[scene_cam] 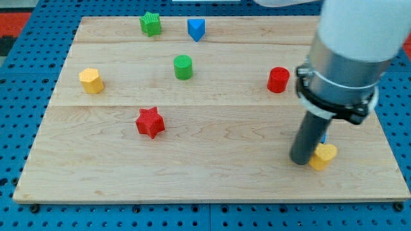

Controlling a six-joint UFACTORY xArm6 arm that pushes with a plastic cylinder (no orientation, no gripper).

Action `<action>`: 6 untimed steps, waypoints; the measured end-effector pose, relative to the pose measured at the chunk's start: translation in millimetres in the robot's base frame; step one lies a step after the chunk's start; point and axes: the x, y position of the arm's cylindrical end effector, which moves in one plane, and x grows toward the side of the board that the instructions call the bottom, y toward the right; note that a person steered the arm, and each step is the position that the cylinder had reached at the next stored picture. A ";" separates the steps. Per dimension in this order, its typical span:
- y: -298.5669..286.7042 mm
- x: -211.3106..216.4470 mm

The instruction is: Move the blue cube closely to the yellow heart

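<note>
Rod tip: my tip (300,162) sits low on the view's right, touching or just beside the small yellow plastic heart block (323,156). No fingers on this rig, just the straight dark rod, so nothing to spread or pinch.
Blue cube: mostly hidden. There's a thin sliver of blue (324,137) peeking out right behind the rod, just above the yellow heart, and I'd guess that's the cube, but I can't make out its shape.
Step in hand: looks like the tail end of the push to me, since the blue bit already sits right by the heart.
Next move: if there's a gap left, a tiny nudge toward the heart without knocking the heart away. Can't tell if they're touching.
Mid desk: red star-shaped block (150,122) at the view's left-centre, red cylinder block (278,79) near the arm, green cylinder block (183,67), yellow hexagon-ish block (91,80) far left.
Far edge: green star-shaped block (151,24) and a blue triangular block (196,29) near the view's top.
Surface: pale wooden plank desk (218,179), smooth.
Room: blue pegboard-style base (19,70) around the desk, a bit of red at top left.
</note>
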 end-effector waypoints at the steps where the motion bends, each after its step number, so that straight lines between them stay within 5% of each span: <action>1: -10.5 -16.8; 2: -71.0 -78.3; 3: -66.5 -105.9; 6: 3.1 -66.2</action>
